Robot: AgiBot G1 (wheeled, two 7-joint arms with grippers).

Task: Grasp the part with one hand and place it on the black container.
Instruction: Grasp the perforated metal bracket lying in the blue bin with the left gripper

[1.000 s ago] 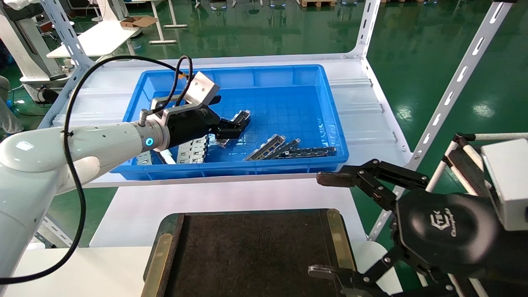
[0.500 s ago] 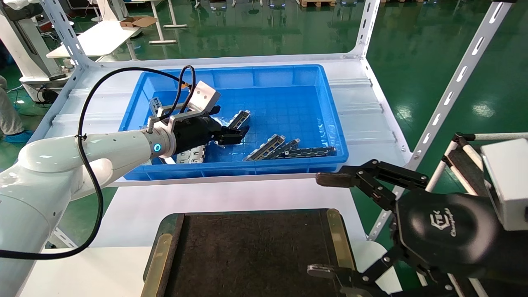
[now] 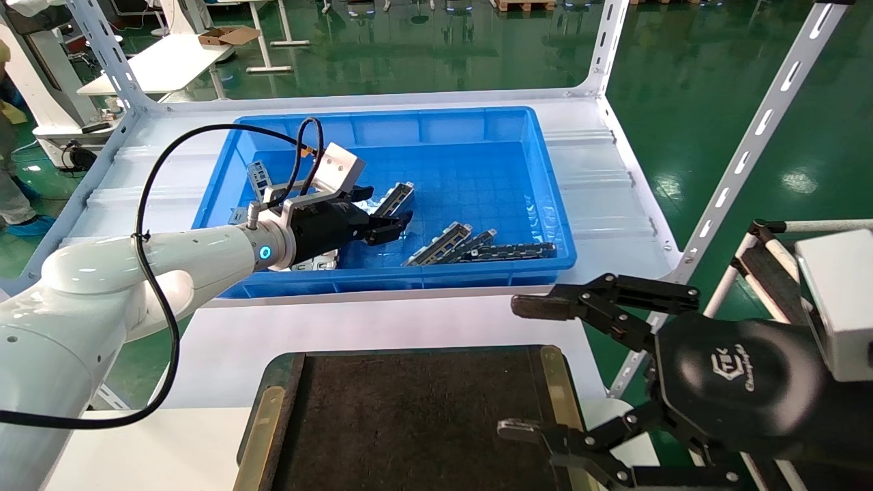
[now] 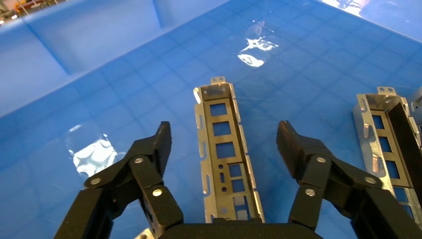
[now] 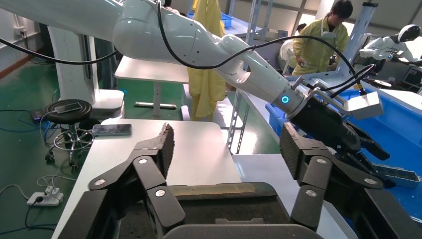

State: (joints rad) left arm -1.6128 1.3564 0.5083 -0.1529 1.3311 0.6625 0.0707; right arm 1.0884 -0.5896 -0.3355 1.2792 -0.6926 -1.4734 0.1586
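Left hand (image 4: 224, 144) open, fingers straddling part (image 4: 225, 154) in blue bin (image 3: 477, 129); right hand (image 3: 539, 368) open, parked.

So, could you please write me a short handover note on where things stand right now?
Left gripper: open, low inside the blue bin, fingers either side of the part, not touching it.
Right gripper: open, parked over the right edge of the black container, holding nothing.
Part: lying flat on the bin floor; more like it lie nearby.
Done: gripper lined up over the part.
Left: close on the part, lift it out, set it on the black container, which holds no part yet.
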